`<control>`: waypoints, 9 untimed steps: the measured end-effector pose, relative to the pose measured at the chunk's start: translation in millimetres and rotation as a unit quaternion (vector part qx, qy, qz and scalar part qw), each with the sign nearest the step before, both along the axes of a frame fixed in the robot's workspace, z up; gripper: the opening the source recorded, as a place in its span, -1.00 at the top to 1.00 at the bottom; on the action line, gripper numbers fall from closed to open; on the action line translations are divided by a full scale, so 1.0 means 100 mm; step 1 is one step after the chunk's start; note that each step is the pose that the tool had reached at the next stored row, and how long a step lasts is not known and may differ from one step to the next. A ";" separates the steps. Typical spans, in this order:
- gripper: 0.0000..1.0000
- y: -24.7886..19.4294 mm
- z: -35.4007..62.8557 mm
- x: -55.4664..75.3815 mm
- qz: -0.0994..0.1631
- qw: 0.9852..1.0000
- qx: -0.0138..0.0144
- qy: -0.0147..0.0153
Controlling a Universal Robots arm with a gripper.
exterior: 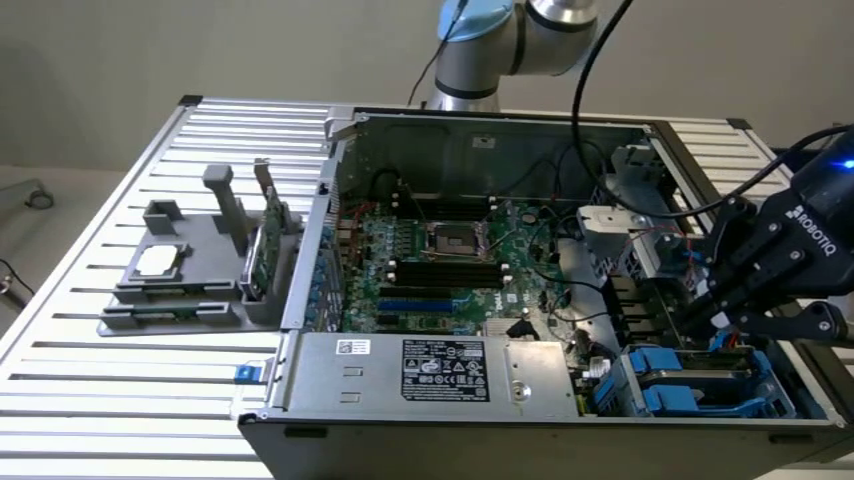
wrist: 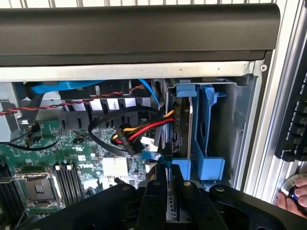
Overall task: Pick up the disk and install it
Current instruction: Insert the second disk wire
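Plain beige wall (exterior: 267,45) across the upper part of the exterior view, evenly lit, no window seen. Table (exterior: 80,400) of ribbed silver aluminium slats fills the left and lower left of the frame. Pale floor (exterior: 40,225) at the left edge, with a small ring-shaped object (exterior: 39,199) lying on it.

- We see a big table (exterior: 107,400) made of long silver metal slats.
- An open computer case (exterior: 441,290) sits on it, toward the exterior view's right.
- A grey plastic holder (exterior: 187,270) sits on the slats just beside the case, on the exterior view's left.
- A small square silver chip (exterior: 156,261) lies in the holder, and a thin green card (exterior: 274,235) stands up in it.
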State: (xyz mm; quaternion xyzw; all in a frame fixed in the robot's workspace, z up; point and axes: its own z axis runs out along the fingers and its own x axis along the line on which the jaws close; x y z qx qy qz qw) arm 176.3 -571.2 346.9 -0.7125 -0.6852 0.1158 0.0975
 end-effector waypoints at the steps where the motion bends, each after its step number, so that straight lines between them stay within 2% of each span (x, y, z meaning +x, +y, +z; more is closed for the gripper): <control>1: 0.69 -0.008 -0.009 0.01 0.000 1.000 0.001 0.001; 4: 0.69 -0.034 -0.032 0.03 0.000 1.000 0.003 0.005; 9: 0.69 -0.055 -0.048 0.08 0.001 1.000 0.006 0.016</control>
